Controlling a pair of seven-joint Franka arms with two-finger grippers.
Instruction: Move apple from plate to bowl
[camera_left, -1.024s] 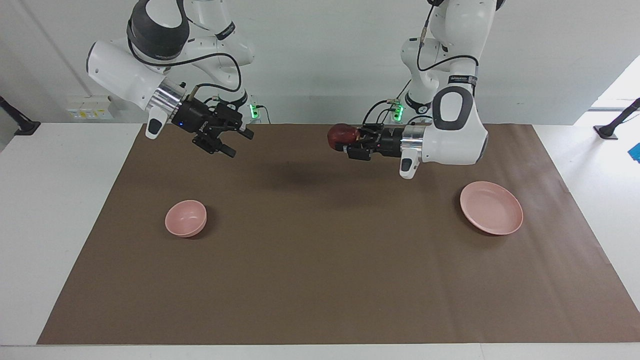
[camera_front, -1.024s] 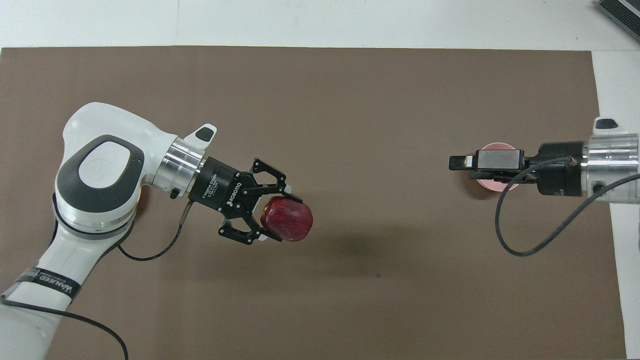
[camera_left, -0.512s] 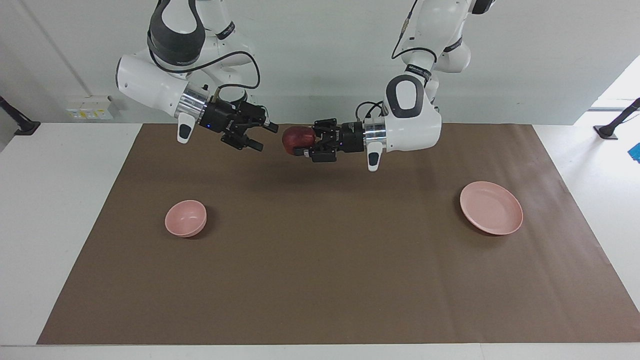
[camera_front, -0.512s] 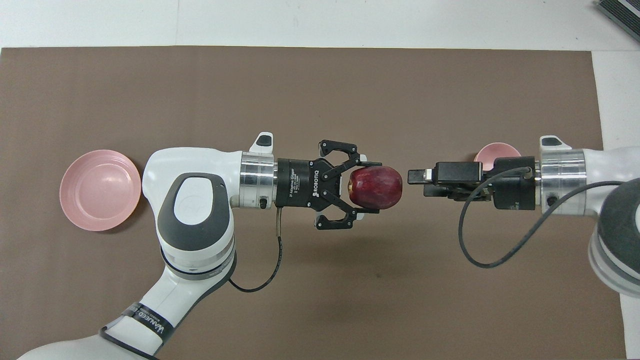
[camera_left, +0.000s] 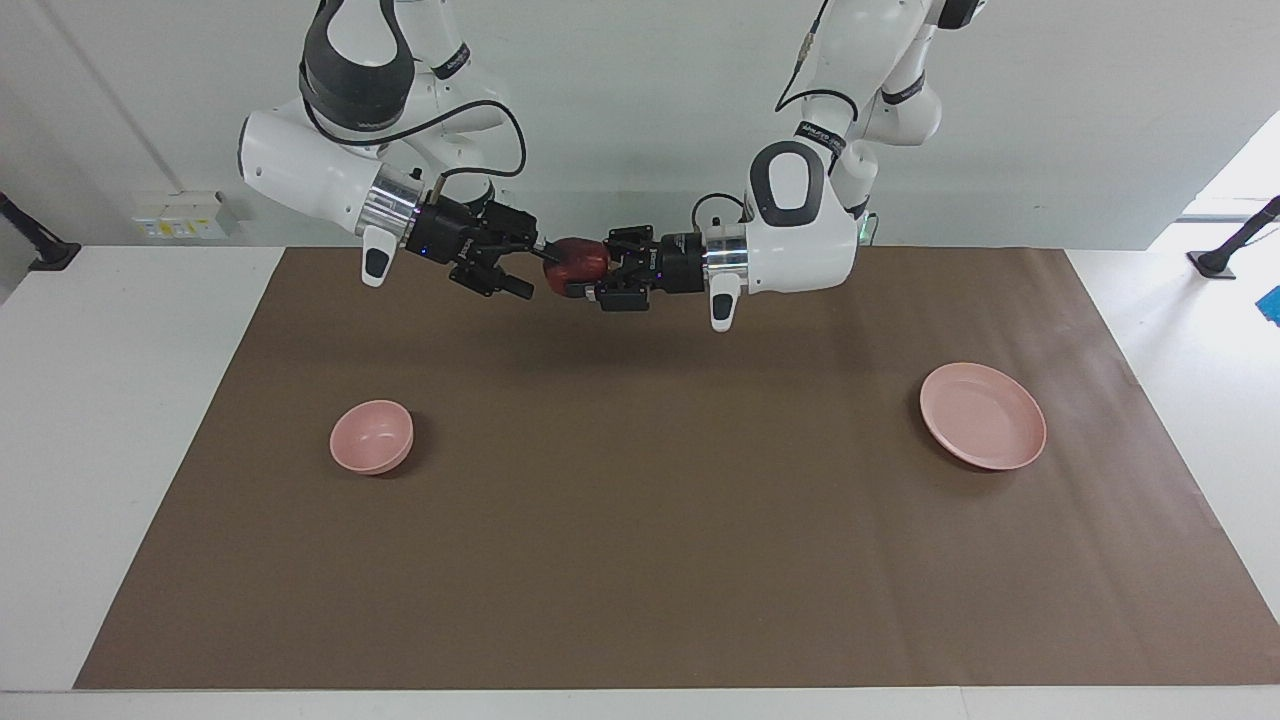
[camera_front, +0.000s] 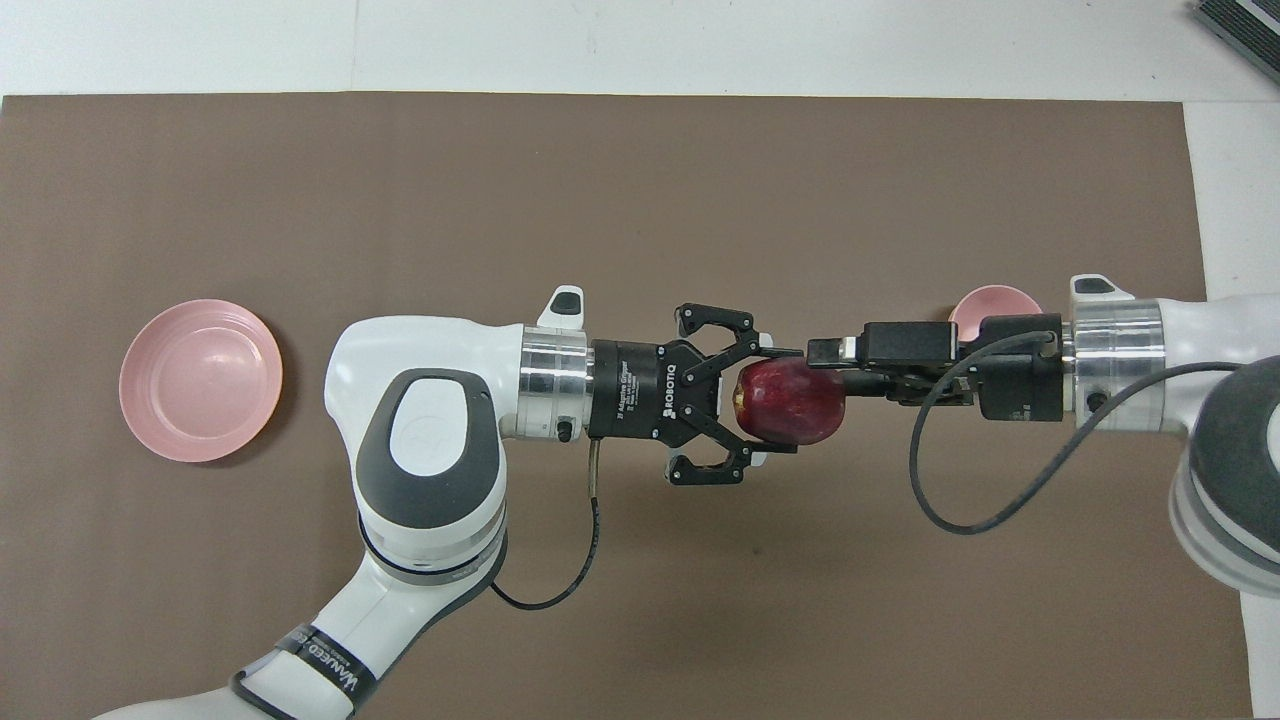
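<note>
At the left arm's end of the desk, the plate is lying bare, well in from the end edge and clear of both corners.

Over the middle of the desk, about midway between the robots' edge and the opposite one, the apple is being held in mid-air by the left gripper. Its jaws are clamped on the fruit from two sides, and the arm is stretched level toward the right arm's end.

The right gripper is being presented head-on from that end, tilted somewhat downward. Its jaws are spread, one finger above the other, and their tips are just reaching the apple's free side. In the facing view the upper finger looks to be at the fruit's top; whether it is touching cannot be told.

The coming move is being read as a hand-over. The apple lies straight ahead of the right gripper's jaws, on the shared line of the two wrists. The fruit is round, so no long axis is being favoured. Only the two grips have to cross, one from the sides and one from above and below.

The bowl is waiting toward the right arm's end, well in from that end edge and its corners. It is partly covered by the right wrist in the overhead view. Open brown desk lies between it and the grippers, so the carry is being judged unobstructed.
</note>
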